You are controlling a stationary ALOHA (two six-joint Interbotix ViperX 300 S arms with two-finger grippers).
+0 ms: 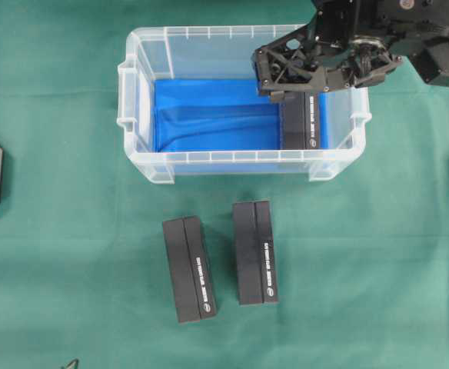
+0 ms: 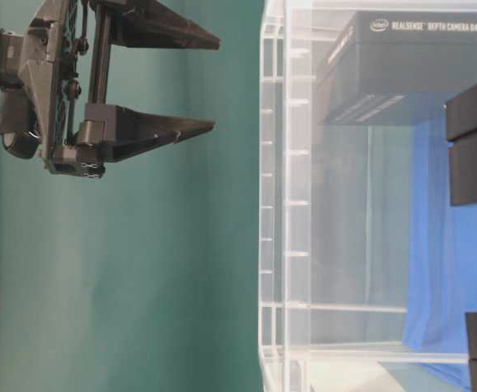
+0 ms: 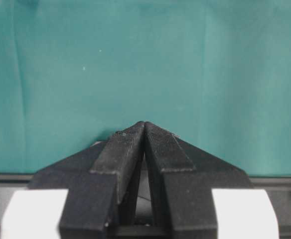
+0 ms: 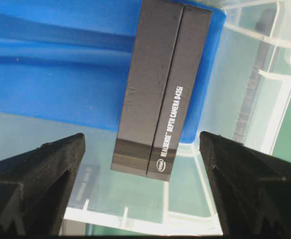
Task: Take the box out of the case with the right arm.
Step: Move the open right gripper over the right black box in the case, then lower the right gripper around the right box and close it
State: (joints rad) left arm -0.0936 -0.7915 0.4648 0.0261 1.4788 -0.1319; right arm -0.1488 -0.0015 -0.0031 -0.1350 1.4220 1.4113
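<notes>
Lowering the spread right gripper (image 4: 143,149) straight down should straddle the box (image 1: 310,123) lying at the case's (image 1: 136,100) right end; center both fingers before closing to avoid the wall.

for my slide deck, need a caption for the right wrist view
Open right hand poised above the last black box in the blue-bottomed case.
</notes>
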